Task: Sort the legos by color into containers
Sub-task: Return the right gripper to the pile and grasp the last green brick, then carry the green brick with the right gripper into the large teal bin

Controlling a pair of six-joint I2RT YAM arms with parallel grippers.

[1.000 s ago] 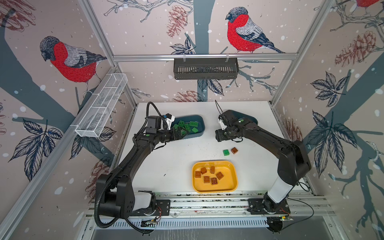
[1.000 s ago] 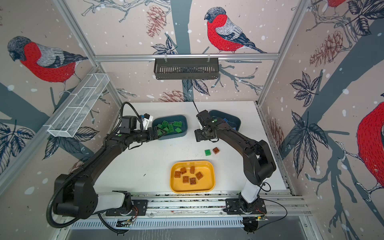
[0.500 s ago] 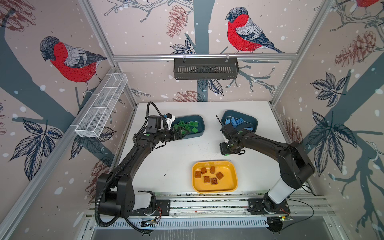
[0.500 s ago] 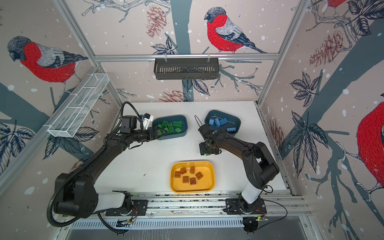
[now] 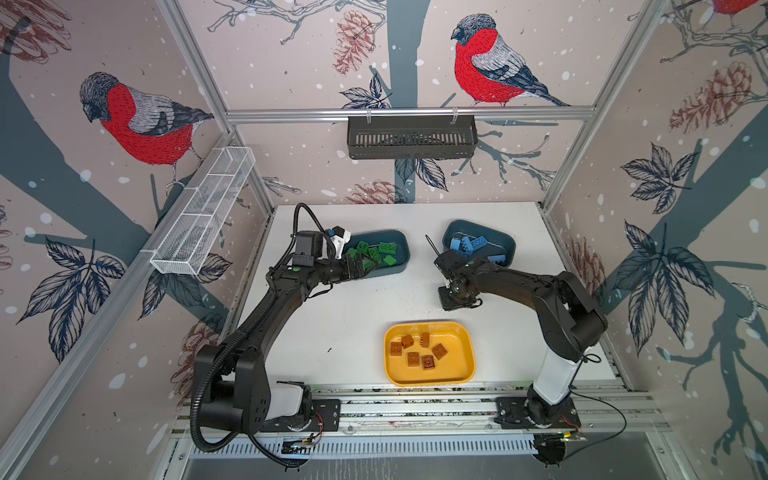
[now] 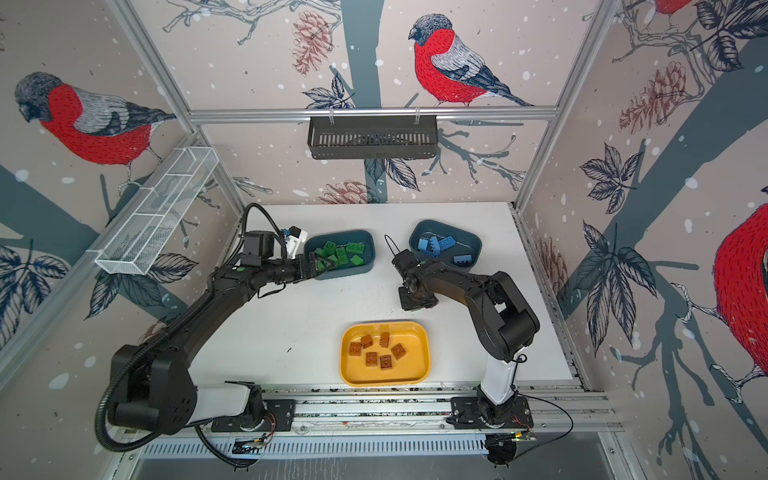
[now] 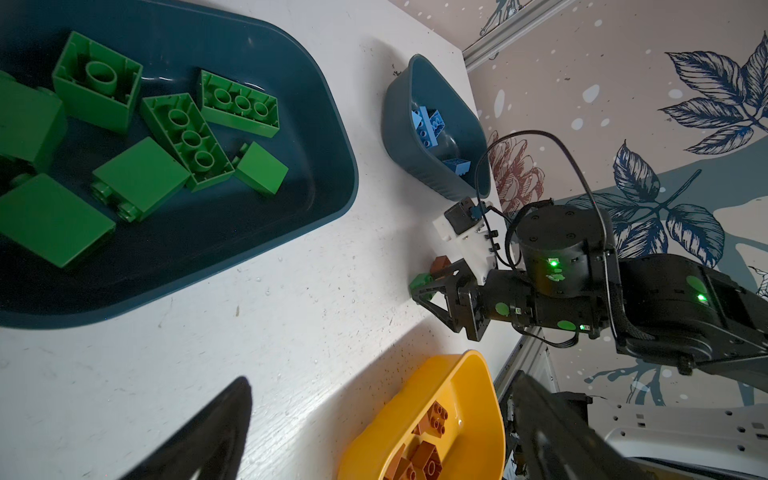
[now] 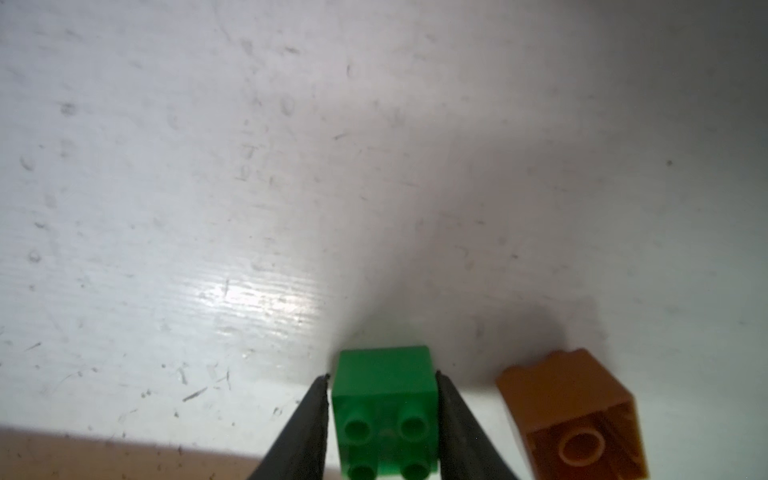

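A small green lego (image 8: 384, 382) sits on the white table with my right gripper (image 8: 384, 390) shut on it, one black finger pressed to each side. A brown lego (image 8: 573, 415) lies upside down just beside it, untouched. In both top views the right gripper (image 5: 457, 300) (image 6: 417, 300) points straight down and hides both bricks. My left gripper (image 5: 359, 266) (image 7: 382, 378) hangs open and empty at the near rim of the teal tub (image 5: 405, 249) holding several green legos (image 5: 376, 251). The other teal tub (image 5: 513, 249) holds blue legos (image 5: 469, 243). The yellow tray (image 5: 469, 345) holds several brown legos (image 5: 419, 351).
A black slotted basket (image 5: 411, 137) hangs on the back wall and a white wire rack (image 5: 203, 216) on the left wall. Both arm bases stand on the rail at the table's front edge.
My right gripper moved from by the blue tub toward the front, came down on the table and closed on the green lego. The left arm has not moved.
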